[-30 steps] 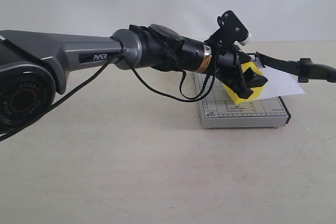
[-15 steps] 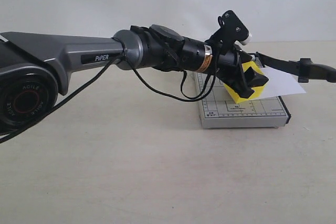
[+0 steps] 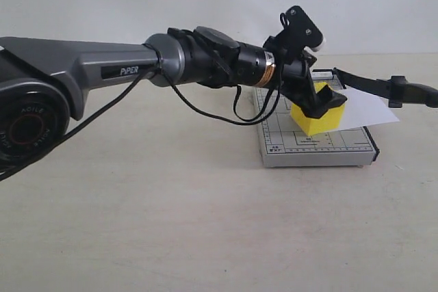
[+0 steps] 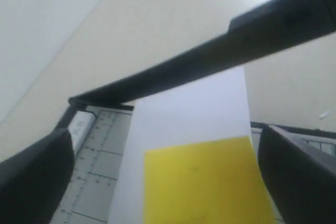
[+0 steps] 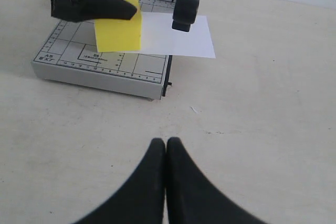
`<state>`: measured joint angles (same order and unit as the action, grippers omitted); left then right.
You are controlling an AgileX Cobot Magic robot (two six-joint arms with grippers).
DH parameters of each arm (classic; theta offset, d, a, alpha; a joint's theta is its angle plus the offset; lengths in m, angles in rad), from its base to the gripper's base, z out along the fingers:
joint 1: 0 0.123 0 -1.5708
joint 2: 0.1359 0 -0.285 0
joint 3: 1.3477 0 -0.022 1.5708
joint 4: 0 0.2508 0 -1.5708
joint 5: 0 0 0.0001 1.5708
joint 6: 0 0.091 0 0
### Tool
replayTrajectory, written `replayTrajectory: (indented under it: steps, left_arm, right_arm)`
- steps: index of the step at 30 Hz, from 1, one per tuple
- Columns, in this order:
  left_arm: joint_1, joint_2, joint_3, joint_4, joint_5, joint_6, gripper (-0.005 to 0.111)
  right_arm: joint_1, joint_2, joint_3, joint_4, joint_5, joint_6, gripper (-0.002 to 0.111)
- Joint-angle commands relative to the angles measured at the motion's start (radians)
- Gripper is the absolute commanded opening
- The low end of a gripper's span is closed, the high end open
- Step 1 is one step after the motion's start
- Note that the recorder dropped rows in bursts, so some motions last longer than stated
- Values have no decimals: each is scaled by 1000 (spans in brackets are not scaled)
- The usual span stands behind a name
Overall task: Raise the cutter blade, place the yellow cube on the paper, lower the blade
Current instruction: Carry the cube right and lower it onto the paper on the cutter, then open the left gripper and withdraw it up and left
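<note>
The yellow cube [image 3: 316, 118] rests flat on the white paper [image 3: 366, 107], which lies on the grey gridded cutter base [image 3: 321, 150]. My left gripper [image 3: 320, 99] hovers just over the cube's top, open, its fingers [image 4: 37, 174] standing wide of the cube [image 4: 205, 182] on both sides. The cutter blade [image 3: 369, 83] is raised, slanting above the paper to its thick handle [image 5: 186, 6]. Seen from the right wrist, the cube [image 5: 118, 29] stands at the paper's [image 5: 178, 38] near-base end. My right gripper [image 5: 166, 144] is shut, empty, low over the table and well short of the base [image 5: 94, 67].
The left arm [image 3: 102, 66] stretches across the table from the left edge to the cutter. The beige tabletop [image 3: 205, 223] spreads in front of the base. A pale wall backs the scene.
The cube has gone from tilted in the left gripper's fingers to lying flat on the paper. The left gripper has opened and risen slightly. The blade has stayed raised.
</note>
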<state>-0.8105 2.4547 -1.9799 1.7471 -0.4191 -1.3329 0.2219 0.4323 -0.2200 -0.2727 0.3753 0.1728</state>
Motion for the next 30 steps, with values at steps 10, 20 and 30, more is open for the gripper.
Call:
replayTrajectory:
  steps: [10,20,30]
  left_arm:
    - [11,-234,20,-3,212,-363,19]
    - [10,-477,503,-3,640,-564,4]
    - [668,-843,931,-95,325,-477,4]
  right_arm:
    - [-4,-1,-2,4,-6,4,0]
    - [-4,-1,-2,4,-6,4,0]
    - [-4,-1,-2,4,-8,2,0]
